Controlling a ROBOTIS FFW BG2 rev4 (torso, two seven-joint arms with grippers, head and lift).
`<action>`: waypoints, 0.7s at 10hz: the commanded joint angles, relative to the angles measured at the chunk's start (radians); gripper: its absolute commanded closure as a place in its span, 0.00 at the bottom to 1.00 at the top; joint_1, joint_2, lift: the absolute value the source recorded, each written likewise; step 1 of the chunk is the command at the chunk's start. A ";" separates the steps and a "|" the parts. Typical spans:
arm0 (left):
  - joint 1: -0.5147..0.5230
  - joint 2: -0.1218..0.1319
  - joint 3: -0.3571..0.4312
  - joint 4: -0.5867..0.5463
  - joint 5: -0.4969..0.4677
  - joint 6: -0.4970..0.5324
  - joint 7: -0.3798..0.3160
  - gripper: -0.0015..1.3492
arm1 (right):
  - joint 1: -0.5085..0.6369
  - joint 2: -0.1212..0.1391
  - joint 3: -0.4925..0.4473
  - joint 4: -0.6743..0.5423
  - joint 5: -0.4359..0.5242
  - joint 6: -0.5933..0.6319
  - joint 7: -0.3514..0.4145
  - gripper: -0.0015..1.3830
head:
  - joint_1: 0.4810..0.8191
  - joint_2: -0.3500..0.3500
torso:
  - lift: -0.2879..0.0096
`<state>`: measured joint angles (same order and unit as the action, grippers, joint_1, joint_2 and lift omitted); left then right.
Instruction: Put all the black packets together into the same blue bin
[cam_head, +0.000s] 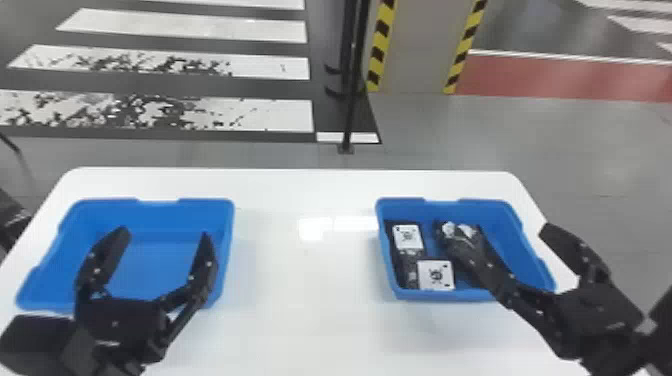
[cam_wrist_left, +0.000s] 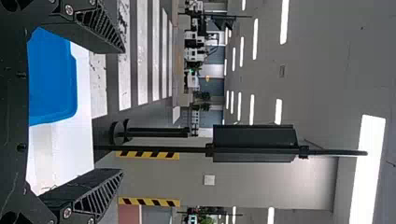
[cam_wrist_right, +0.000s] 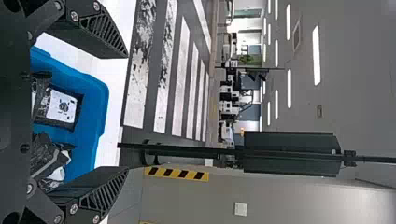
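Two blue bins stand well apart on a white counter, and the black packets lie inside the right blue bin. One packet with a white label lies along that bin's left wall. A second labelled packet lies near the edge closest to the robot, just beside the first one. Farther right is a crumpled black packet with whitish patches, partly hidden behind a finger of the right end effector. This end effector is at the right bin, its fingers spread wide, one in front of the bin's inside and the other past its right wall in the head view; whether either finger touches a packet I cannot tell. The left end effector is at the left blue bin, also wide, with both fingertips in front of that bin's inside in the head view. Beyond the counter, a thin black pole stands on the floor, near a grey pillar with yellow-and-black striped edges. Broad white stripes mark the dark floor farther left.
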<state>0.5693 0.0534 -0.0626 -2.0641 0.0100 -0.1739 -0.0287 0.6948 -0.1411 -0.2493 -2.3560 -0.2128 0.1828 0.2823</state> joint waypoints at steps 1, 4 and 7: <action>0.000 -0.001 0.001 0.001 0.000 -0.003 -0.002 0.09 | 0.000 0.000 0.000 0.001 -0.001 -0.006 0.000 0.12 | 0.63 0.33 | 0.60; 0.000 -0.001 0.007 -0.001 -0.002 -0.010 -0.004 0.10 | 0.000 0.000 0.000 0.016 -0.013 -0.033 0.000 0.12 | 0.63 0.33 | 0.60; 0.000 -0.003 0.007 0.001 -0.004 -0.018 -0.005 0.10 | 0.000 0.000 0.000 0.016 -0.013 -0.033 0.000 0.12 | 0.63 0.34 | 0.60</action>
<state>0.5694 0.0509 -0.0555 -2.0640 0.0067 -0.1871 -0.0337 0.6948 -0.1411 -0.2493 -2.3403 -0.2253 0.1492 0.2822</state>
